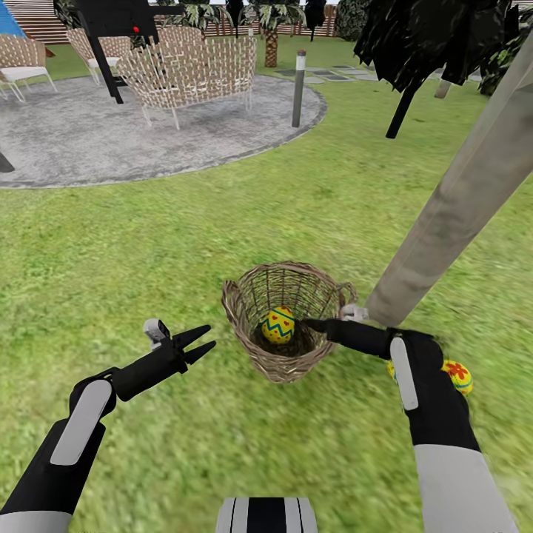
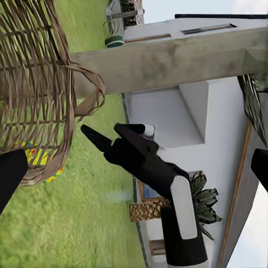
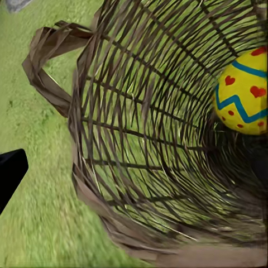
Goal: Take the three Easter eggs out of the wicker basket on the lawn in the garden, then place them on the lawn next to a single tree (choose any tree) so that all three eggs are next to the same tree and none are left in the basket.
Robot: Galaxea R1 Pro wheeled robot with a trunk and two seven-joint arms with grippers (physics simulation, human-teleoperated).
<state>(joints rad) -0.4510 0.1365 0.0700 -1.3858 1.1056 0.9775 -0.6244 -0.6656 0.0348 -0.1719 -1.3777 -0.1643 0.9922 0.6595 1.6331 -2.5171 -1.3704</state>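
One round brown wicker basket (image 1: 289, 318) sits on the grass. One yellow egg with a blue zigzag (image 1: 278, 325) lies inside. Two yellow eggs with red flowers (image 1: 458, 375) lie outside.

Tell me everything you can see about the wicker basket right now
The wicker basket is round, brown-tan open weave with a thicker braided rim and looped side handles, narrowing toward its base. It sits on the lawn close to the pale tree trunk, upright so its mouth faces up. One yellow egg with a blue zigzag and red hearts lies inside. The right gripper reaches over the rim toward that egg.
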